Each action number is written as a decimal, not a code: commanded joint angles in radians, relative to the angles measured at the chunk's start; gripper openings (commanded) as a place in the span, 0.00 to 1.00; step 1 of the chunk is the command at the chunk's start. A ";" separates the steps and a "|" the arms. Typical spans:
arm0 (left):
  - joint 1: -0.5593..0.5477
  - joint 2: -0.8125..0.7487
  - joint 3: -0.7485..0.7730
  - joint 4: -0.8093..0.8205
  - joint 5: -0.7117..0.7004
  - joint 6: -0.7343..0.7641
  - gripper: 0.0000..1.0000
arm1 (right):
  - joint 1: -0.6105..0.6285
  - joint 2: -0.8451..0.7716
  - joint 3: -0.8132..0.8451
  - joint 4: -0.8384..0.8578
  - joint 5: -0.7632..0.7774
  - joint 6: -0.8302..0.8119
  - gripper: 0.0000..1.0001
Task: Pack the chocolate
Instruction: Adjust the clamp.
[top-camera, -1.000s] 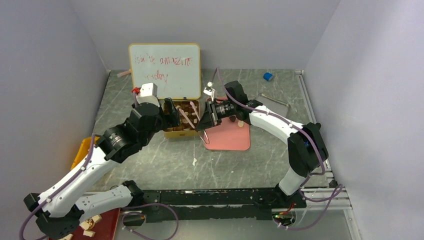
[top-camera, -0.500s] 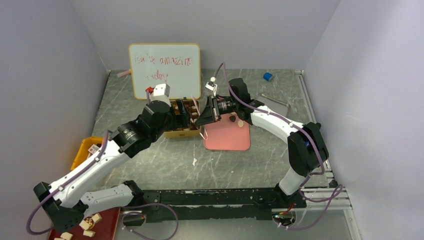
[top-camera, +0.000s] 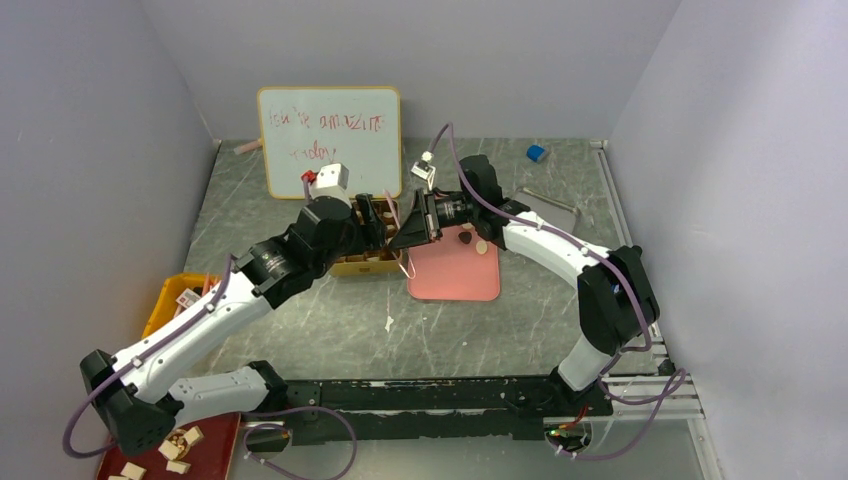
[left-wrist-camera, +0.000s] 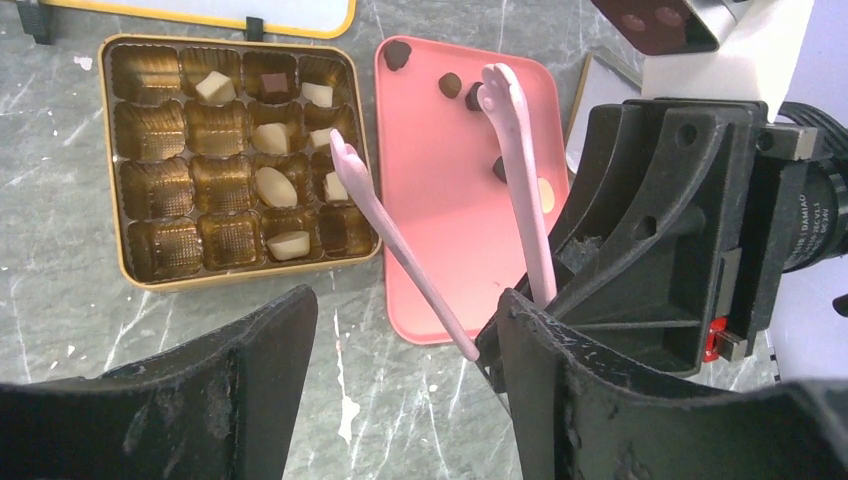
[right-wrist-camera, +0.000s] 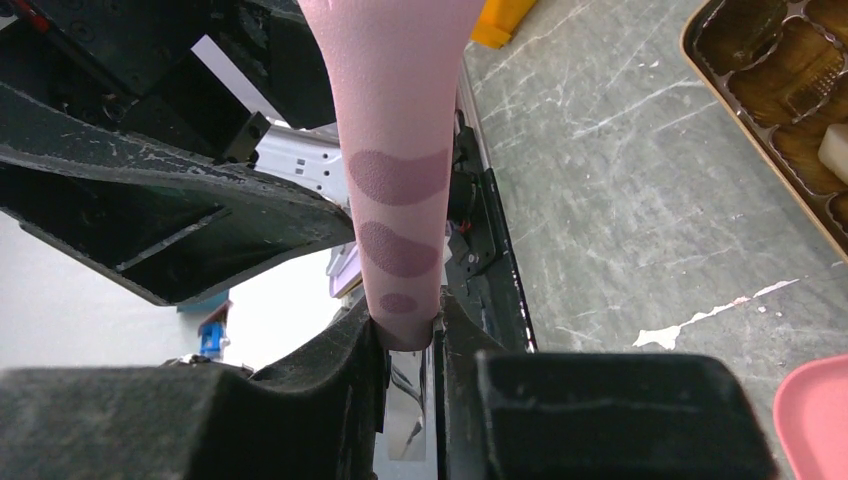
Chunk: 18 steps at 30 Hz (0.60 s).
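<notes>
Pinching the pink tongs (left-wrist-camera: 520, 170) by their arms in my closed right claw (right-wrist-camera: 410, 335), left claw (left-wrist-camera: 405, 310) open and empty, I judge the small, light, easily marred chocolate (left-wrist-camera: 450, 85) on the pink tray (left-wrist-camera: 440, 250) and in the gold box (left-wrist-camera: 165, 250) needs gentle grips across its sides.

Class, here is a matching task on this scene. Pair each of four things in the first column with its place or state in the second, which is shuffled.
Column one:
1. pink tongs
2. gold box
3. pink tray
4. left gripper

Column two:
A. open, holding nothing
B. carries loose dark chocolates
C. clamped in the right gripper
D. pale chocolates sit in its compartments

Pairs: 1-C, 2-D, 3-B, 4-A
</notes>
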 joint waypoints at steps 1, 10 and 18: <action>0.002 0.021 0.005 0.060 0.017 -0.028 0.70 | 0.000 -0.056 0.026 0.053 -0.026 0.010 0.07; 0.001 0.053 0.007 0.086 0.032 -0.052 0.57 | -0.001 -0.080 0.006 0.053 -0.022 0.007 0.06; 0.001 0.065 0.017 0.081 0.033 -0.094 0.29 | 0.000 -0.094 -0.007 0.020 -0.021 -0.017 0.06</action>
